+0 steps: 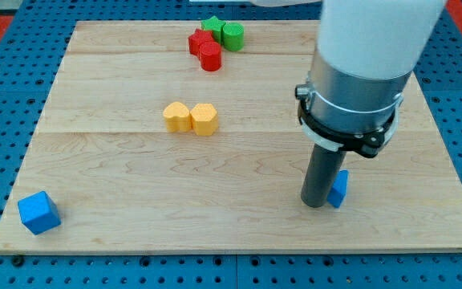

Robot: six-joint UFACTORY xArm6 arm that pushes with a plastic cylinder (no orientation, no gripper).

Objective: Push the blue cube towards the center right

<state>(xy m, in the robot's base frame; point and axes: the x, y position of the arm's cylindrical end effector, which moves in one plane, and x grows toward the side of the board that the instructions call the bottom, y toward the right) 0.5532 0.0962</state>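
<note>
A blue cube (38, 213) lies at the board's bottom left corner. A second blue block (340, 189), shape partly hidden, stands at the lower right, touching the right side of my rod. My tip (315, 205) rests on the board just left of that block, far to the right of the blue cube. The arm's white and grey body (359, 64) hangs above it and hides part of the board behind.
Two yellow blocks (190, 118) sit side by side left of centre. A red block (200, 41), a red cylinder (210, 57), a green star-like block (212, 27) and a green cylinder (233, 35) cluster at the top middle. The wooden board (135, 177) lies on a blue pegboard.
</note>
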